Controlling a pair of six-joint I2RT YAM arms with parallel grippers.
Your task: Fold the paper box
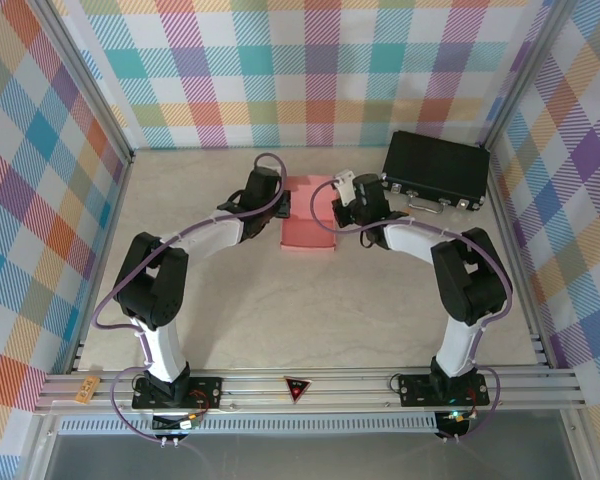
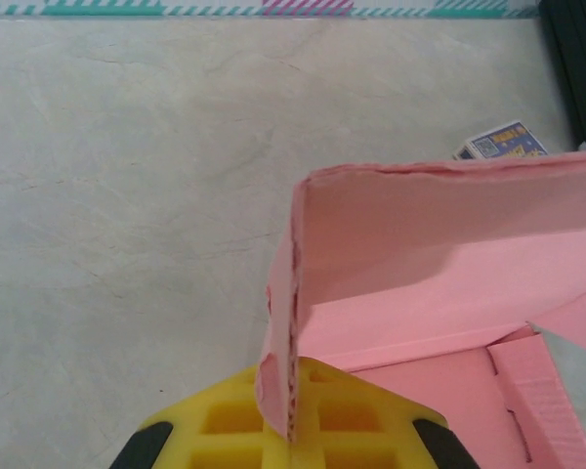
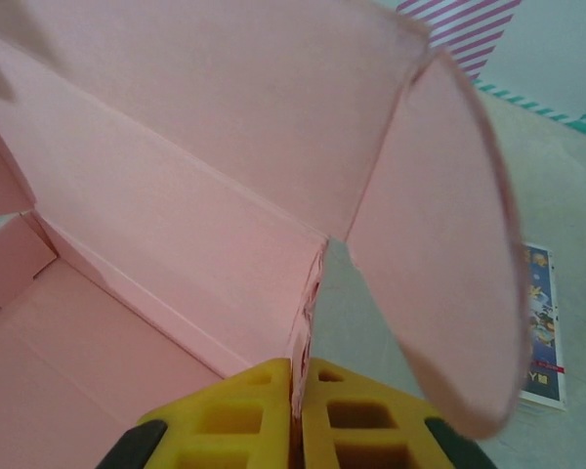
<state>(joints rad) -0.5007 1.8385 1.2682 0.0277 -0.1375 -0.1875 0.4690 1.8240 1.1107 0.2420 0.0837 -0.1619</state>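
The salmon-pink paper box [image 1: 308, 228] lies partly folded in the middle of the table between both arms. My left gripper [image 1: 264, 215] is at its left side and my right gripper [image 1: 348, 212] at its right side. In the left wrist view the yellow jaws are shut on the box's upright left wall [image 2: 295, 322], and the long back wall [image 2: 439, 254] stands up beyond. In the right wrist view my right gripper [image 3: 299, 391] pinches the thin right wall edge [image 3: 309, 313], with a rounded flap [image 3: 449, 254] hanging outward to the right.
A black hard case [image 1: 435, 170] sits at the back right, close behind the right gripper. A small printed card [image 3: 539, 332] lies on the table beside the box's right side. Plaid walls enclose the table [image 1: 180, 300].
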